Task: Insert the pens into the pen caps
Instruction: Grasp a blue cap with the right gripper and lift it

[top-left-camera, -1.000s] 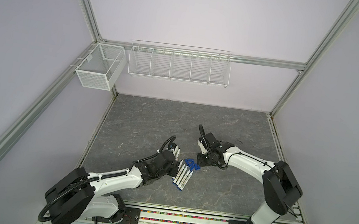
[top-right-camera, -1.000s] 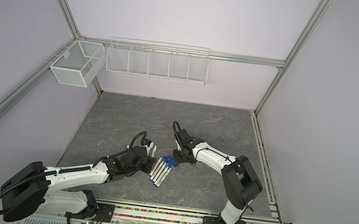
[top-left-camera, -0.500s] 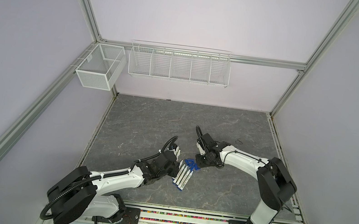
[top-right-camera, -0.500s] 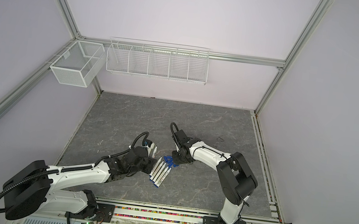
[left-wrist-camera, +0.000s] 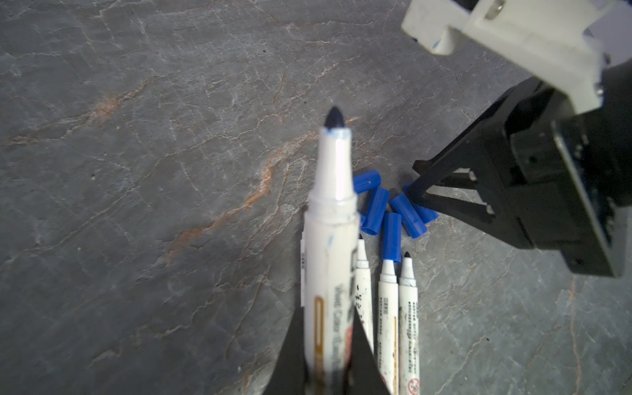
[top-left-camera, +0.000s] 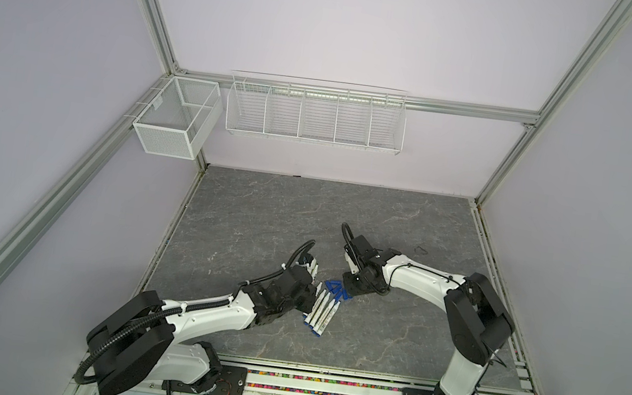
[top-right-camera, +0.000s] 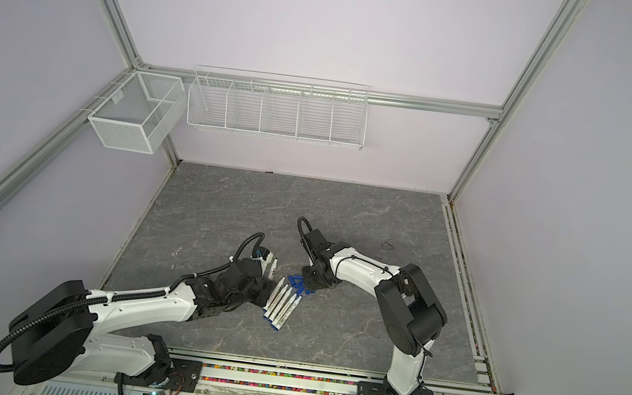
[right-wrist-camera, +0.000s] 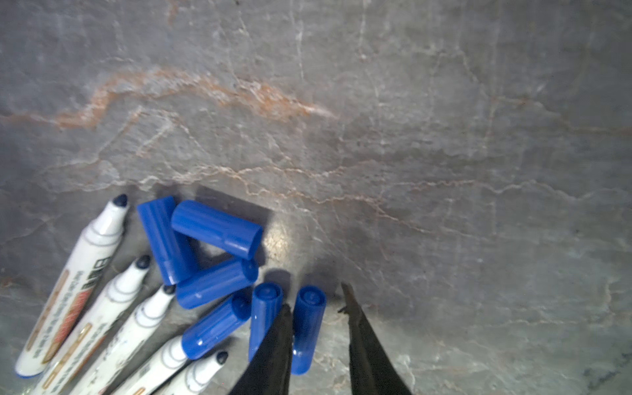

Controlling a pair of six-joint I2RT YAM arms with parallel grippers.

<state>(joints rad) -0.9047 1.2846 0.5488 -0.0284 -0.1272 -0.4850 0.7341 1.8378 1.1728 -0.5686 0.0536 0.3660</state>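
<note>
Left gripper (left-wrist-camera: 328, 328) clamps a pen (left-wrist-camera: 330, 260); label looks like "Wet Color", tip aimed toward the desk's (left-wrist-camera: 136, 171) far edge. Right gripper (right-wrist-camera: 314, 297) sits narrowly open around one cap (right-wrist-camera: 307, 335).

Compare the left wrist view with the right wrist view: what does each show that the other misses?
Only left wrist: the held pen, uncapped, clamped in the left gripper, and the right gripper seen from outside, reaching down to the blue caps.
Only right wrist: one cap lying between the right gripper's open jaws, with a gap on one side.
Both: the blue caps clustered at the tips of the loose pens, on the grey marbled tabletop.
</note>
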